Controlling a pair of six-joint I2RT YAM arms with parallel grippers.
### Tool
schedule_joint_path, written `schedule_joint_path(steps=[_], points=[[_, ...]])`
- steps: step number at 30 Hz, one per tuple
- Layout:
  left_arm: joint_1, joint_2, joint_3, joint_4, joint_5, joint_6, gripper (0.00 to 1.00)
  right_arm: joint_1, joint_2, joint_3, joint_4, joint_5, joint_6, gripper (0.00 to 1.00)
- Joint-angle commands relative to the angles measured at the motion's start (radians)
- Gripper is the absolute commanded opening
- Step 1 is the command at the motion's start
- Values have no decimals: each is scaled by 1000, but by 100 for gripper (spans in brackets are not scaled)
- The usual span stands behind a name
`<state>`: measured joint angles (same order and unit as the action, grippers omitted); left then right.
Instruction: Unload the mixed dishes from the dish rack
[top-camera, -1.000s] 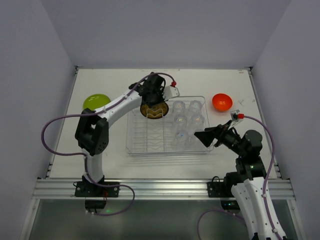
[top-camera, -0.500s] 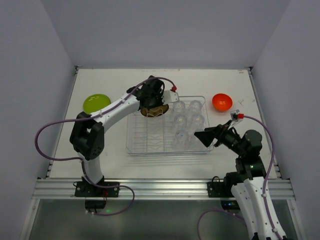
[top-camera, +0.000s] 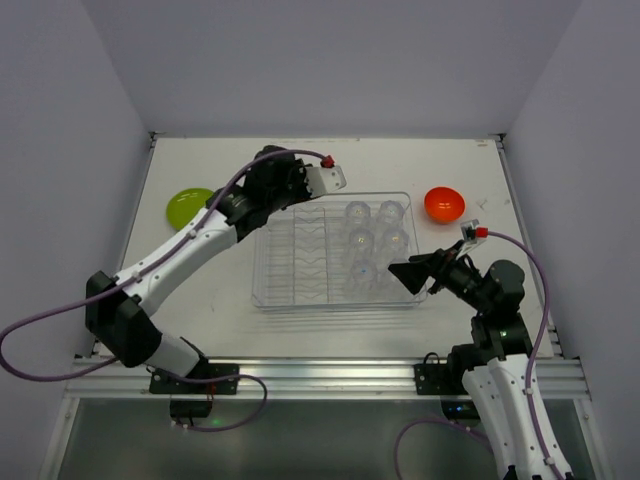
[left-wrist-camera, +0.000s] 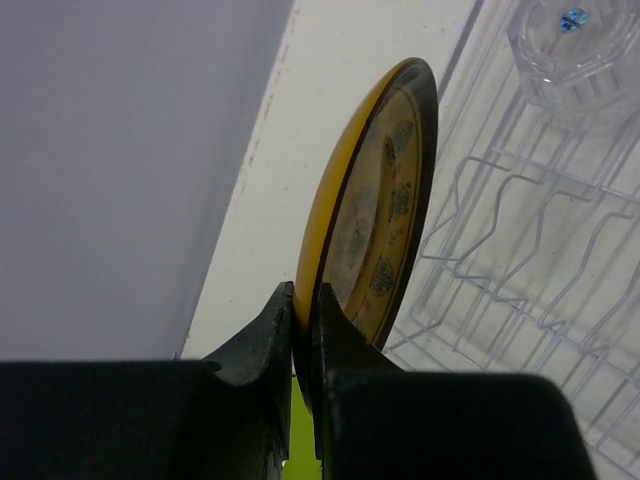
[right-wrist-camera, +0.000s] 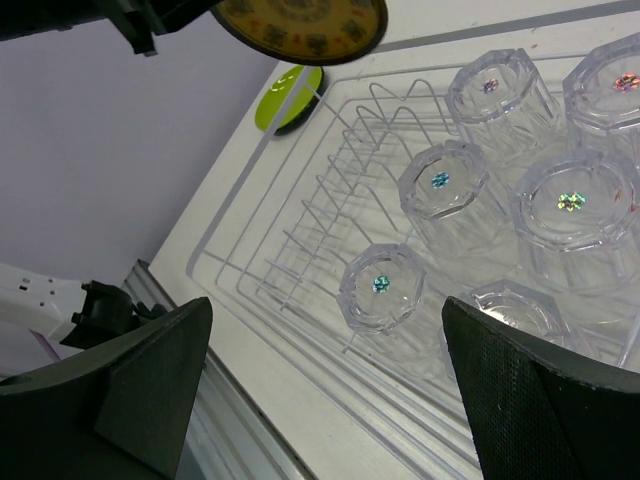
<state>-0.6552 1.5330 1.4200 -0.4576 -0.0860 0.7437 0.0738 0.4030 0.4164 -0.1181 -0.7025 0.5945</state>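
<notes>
**Yellow plate (left-wrist-camera: 385, 215) pinched by the left gripper (left-wrist-camera: 302, 292) at the rack's far-left corner**

Black fingers (left-wrist-camera: 262, 340) of the left gripper are pressed together on the rim of the yellow plate. The plate stands edge-on to the wrist camera and tilted, its dark rim and patterned face turned toward the dish rack (top-camera: 330, 303). The left arm (top-camera: 180, 255) is stretched long: its elbow drops low and out to the left, the forearm runs diagonally up and across, and the wrist sits over the rack's far-left corner. In the right wrist view the plate hangs above that corner and appears clear of the ribbed slots.

The 6 clear glass cups (right-wrist-camera: 443, 185) stand in the rack's right half, in 2 columns of 3. The right gripper (top-camera: 402, 272) is spread wide and holds nothing. It hovers just beside the rack's near-right corner and points left across the cups, with its arm folded tight above its base.

The orange bowl (top-camera: 444, 203) sits on the table (top-camera: 400, 165) beyond the rack's far-right corner, apart from it. A lime-green dish (top-camera: 190, 207) lies on the table left of the rack.

In the top view the plate is hidden under the left wrist. In the left wrist view the gripper body fills the bottom of the frame, and only a sliver of green shows between the fingers. The cups' clear walls blur into the rack, but their closed bottoms face up, so they stand mouth-down.
</notes>
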Motion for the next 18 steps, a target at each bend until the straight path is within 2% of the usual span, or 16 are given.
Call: schedule_joint_path(steps=[1, 3, 5, 6, 7, 8, 9, 10, 11, 12, 13, 15, 18], points=[[3, -132, -75, 229, -137, -82, 0, 3, -13, -5, 41, -8, -2, 99], [53, -180, -98, 350, -219, -182, 0, 3, -13, -4, 40, -8, -2, 99], [130, -192, -72, 359, -218, -381, 0, 3, -15, -5, 38, -8, -4, 99], [220, -192, -46, 362, -259, -534, 0, 3, -15, -5, 40, -11, -2, 99], [261, -192, -43, 369, -302, -620, 0, 3, -15, -7, 40, -9, -2, 99], [358, -194, -43, 369, -342, -704, 0, 3, -16, -7, 40, -6, -2, 99], [418, -194, -53, 344, -339, -871, 0, 3, -18, -7, 38, -2, -2, 99], [539, -194, -67, 326, -281, -1032, 0, 3, -20, -7, 37, 0, -4, 99], [602, -192, -84, 326, -281, -1034, 0, 3, -20, -8, 38, 0, -4, 99], [671, -189, -133, 317, -155, -1189, 0, 3, -21, -8, 35, 3, -4, 99], [792, -174, -159, 319, -96, -1257, 0, 3, -24, -8, 37, 3, -2, 99], [860, -134, -235, 362, 32, -1378, 0, 1, -23, -10, 38, 3, -2, 99], [936, -70, -280, 384, 75, -1464, 0, 3, -26, -10, 37, 0, -2, 99]])
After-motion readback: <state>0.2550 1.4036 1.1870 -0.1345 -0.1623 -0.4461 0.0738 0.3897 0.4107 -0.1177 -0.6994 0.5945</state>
